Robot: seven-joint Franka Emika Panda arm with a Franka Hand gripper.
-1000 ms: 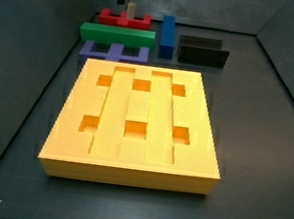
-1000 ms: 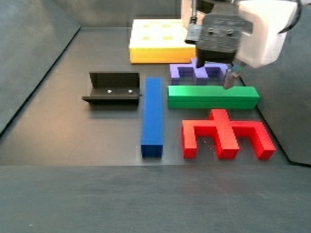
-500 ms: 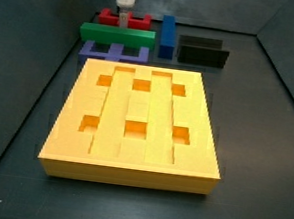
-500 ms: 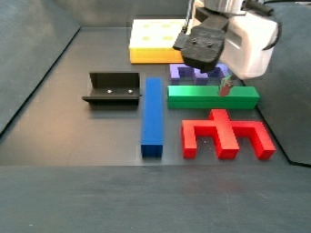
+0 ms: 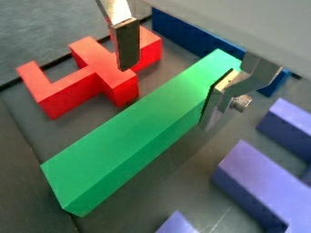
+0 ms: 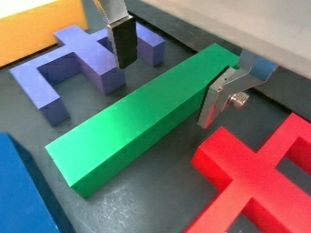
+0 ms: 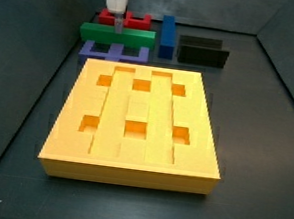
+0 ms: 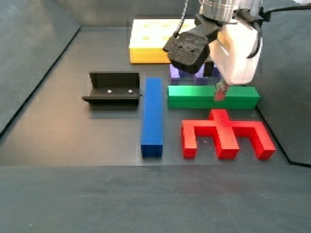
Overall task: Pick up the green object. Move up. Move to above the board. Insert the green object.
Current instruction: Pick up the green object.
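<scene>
Green bar (image 5: 140, 127) lying flat on the dark floor, between the red piece (image 5: 91, 68) and the purple notched block (image 6: 85, 64), with the blue bar (image 8: 152, 114) just beyond one end. Seen in both wrist views and again in a side view (image 8: 213, 95), parallel to the near edge of the purple block.

Gripper (image 5: 183, 68) down over the bar near its middle, jaws apart: one finger (image 5: 124, 41) on the red-piece side, the other (image 5: 231, 91) on the purple side, the bar passing between them. No clear contact on either flank; near finger looking close to the bar's edge, far finger with a visible gap. Not yet clamped.

Board (image 7: 135, 115) well apart from the bar, on the other side of the purple block, holes and grooves unoccupied. Dark fixture (image 8: 113, 87) standing off beside the blue bar.

Risks, as a judgement only:
- Grip perhaps slightly off the bar's middle, so possible droop or swing of the longer end on lifting, then a skewed arrival over the board.
- Uneven finger gaps, so a sideways shove on closing, possibly into the red piece or purple block.
- Too shallow a hold, so slipping out during the rise.
- Any tilt carried over, so jamming at the groove.
</scene>
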